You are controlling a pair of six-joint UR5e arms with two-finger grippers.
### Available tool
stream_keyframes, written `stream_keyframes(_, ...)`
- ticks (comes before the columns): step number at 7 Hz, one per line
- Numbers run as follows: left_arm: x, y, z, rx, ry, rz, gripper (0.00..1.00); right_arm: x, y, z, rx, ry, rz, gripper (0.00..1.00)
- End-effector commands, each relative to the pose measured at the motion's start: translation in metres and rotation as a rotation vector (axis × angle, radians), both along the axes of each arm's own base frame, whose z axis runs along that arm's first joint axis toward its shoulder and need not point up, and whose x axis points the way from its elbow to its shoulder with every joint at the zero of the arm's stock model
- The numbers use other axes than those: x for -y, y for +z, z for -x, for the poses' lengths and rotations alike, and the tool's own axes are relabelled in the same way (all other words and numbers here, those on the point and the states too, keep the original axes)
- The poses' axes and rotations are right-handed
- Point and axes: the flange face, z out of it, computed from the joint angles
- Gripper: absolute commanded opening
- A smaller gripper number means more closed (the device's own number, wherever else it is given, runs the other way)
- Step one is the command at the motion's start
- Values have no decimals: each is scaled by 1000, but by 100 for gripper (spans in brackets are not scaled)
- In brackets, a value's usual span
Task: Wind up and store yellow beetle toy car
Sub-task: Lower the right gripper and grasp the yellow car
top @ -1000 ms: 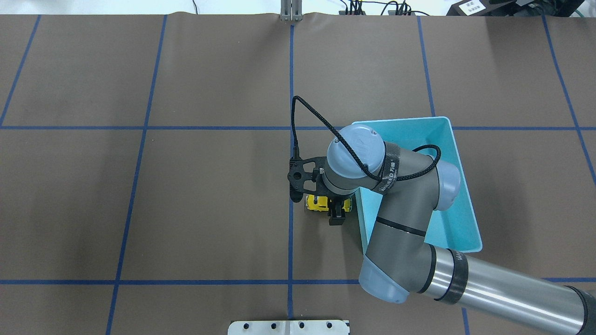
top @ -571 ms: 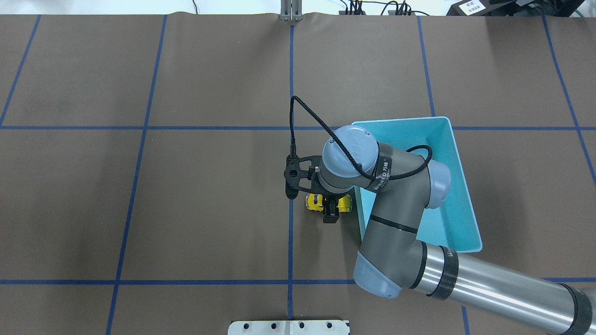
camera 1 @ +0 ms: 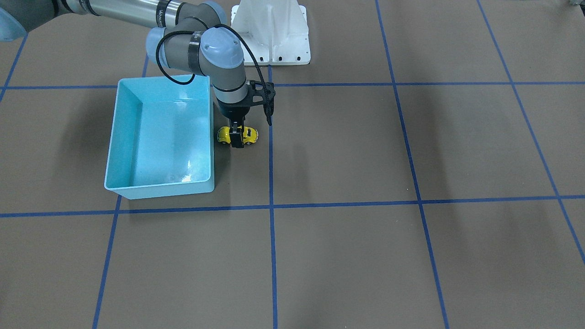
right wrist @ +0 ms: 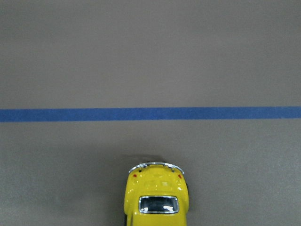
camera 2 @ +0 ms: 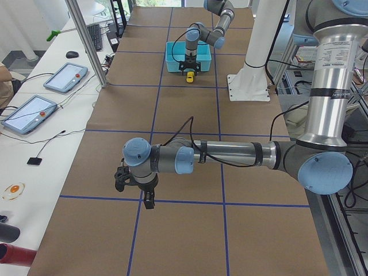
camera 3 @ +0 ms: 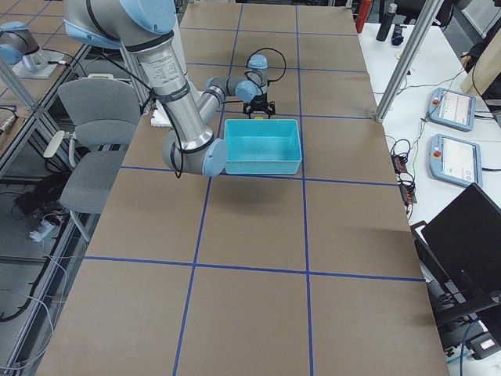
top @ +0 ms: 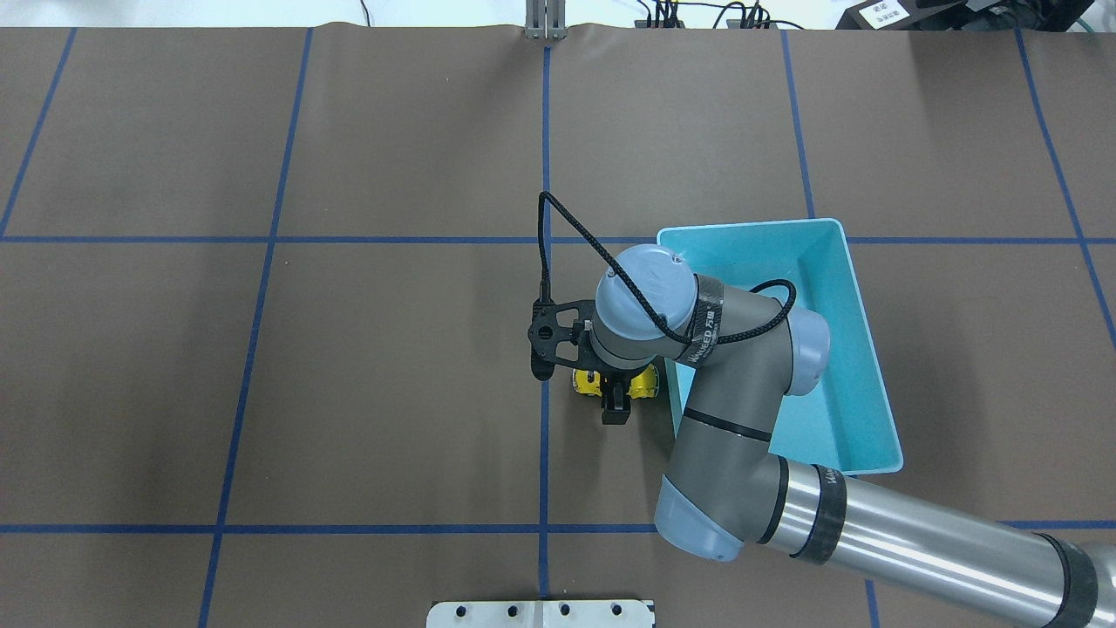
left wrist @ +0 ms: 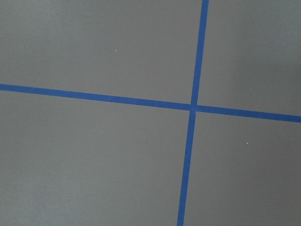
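Note:
The yellow beetle toy car point(top: 647, 384) stands on the brown mat just left of the light-blue bin point(top: 863, 349). It also shows in the front view point(camera 1: 251, 134), the left side view point(camera 2: 189, 76) and, rear end up, at the bottom of the right wrist view point(right wrist: 157, 197). My right gripper point(top: 615, 394) points straight down and straddles the car's middle point(camera 1: 236, 136). Its jaws look open, one finger on each side. My left gripper point(camera 2: 148, 201) hangs over bare mat at the table's far left end. I cannot tell if it is open or shut.
The bin point(camera 1: 160, 187) looks empty; its wall stands close beside the car. A white arm mount point(camera 1: 269, 27) stands in front of it. Blue tape lines point(left wrist: 193, 107) cross the mat. Side tables with tablets point(camera 2: 34, 112) flank the table.
My right wrist and gripper have shifted a little left over the car. The car has stayed in place.

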Motion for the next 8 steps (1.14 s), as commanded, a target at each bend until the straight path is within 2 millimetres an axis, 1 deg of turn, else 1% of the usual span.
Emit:
stream_keyframes(1, 1, -1, 0, 0, 0, -1, 100, -7, 2, 4, -1, -2, 7, 62)
stream_keyframes(2, 1, 0, 0, 0, 1, 0, 100, -9, 4, 5, 2, -4, 4, 15)
stream_keyframes(3, 1, 0, 0, 0, 1, 0, 100, -9, 6, 5, 2, -6, 2, 0)
stream_keyframes(4, 1, 0, 0, 0, 1, 0, 100, -9, 3, 5, 7, -6, -1, 0)
stream_keyframes(5, 0, 1, 0, 0, 1, 1, 100, -9, -30, 9, 48, -1, -14, 0)
stream_keyframes(6, 0, 3, 0, 0, 1, 6, 100, -7, -73, 11, 89, 14, -15, 0)
stream_keyframes(7, 0, 4, 0, 0, 1, 7, 100, -5, -111, 7, 103, 17, -17, 0)
stream_keyframes(8, 0, 4, 0, 0, 1, 7, 100, 10, -145, -24, 111, 38, -2, 0)
